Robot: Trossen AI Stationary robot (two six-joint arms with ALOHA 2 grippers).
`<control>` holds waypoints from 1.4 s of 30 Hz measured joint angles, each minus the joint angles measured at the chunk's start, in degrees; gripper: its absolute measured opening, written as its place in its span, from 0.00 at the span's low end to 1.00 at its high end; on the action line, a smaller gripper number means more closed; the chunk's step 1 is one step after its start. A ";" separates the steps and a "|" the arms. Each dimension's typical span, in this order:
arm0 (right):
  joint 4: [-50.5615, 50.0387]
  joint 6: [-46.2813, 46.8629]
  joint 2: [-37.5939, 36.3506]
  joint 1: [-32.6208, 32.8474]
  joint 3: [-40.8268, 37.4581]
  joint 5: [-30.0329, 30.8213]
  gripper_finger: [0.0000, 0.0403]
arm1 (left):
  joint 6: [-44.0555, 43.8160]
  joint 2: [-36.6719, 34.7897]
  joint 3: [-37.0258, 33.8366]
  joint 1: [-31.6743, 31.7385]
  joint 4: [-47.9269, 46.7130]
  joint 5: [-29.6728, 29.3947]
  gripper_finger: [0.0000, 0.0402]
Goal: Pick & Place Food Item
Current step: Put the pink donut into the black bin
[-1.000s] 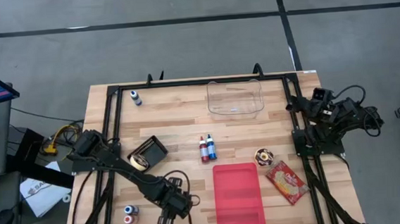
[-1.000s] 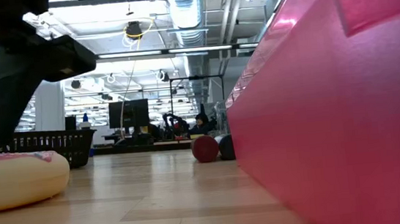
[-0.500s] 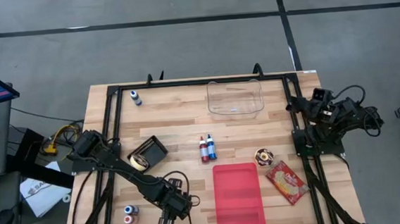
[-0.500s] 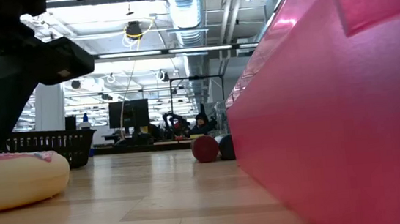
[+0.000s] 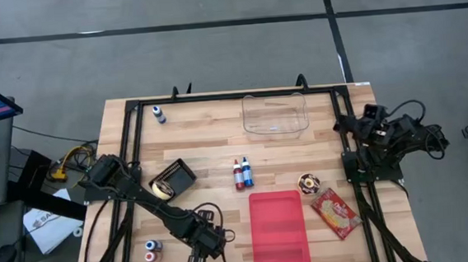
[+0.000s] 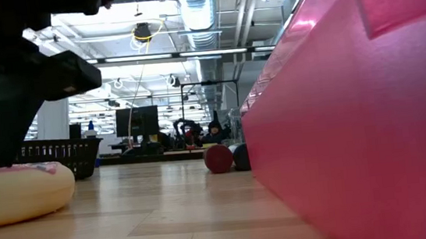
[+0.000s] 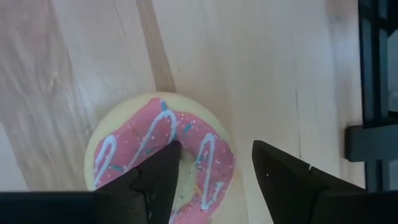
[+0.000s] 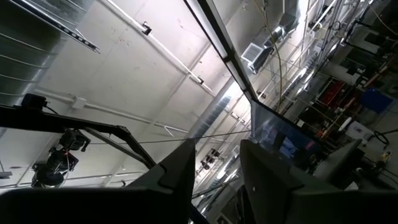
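Pick stage under way, not completed: pink-iced ring doughnut with white drizzle [image 7: 163, 154] resting on the wooden table [image 5: 210, 141] near its front left edge, left gripper [image 7: 208, 171] poised over it, jaws wide, astride one side of the ring, not clamped. Lift and transfer rightward, probably to the red rectangular plastic tray [image 5: 279, 229], outstanding. Right gripper [image 8: 214, 168] parked at the table's right edge, pointing upward, jaws parted, empty.

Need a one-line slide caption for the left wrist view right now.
Left gripper open above the pink-frosted donut on the wooden table, one finger over its hole, the other beside its rim.
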 joint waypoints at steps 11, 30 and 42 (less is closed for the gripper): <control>-2.16 1.38 0.00 0.00 0.00 0.00 0.30 | -3.52 -1.23 -0.04 -1.59 -1.49 -1.22 0.50; -3.27 1.42 0.02 0.00 0.00 0.02 0.30 | -6.19 -0.75 -3.46 -1.51 1.12 -2.24 0.50; -3.29 2.02 0.02 0.00 0.00 0.02 0.30 | -8.43 -1.13 -3.69 -1.00 3.35 -1.36 0.35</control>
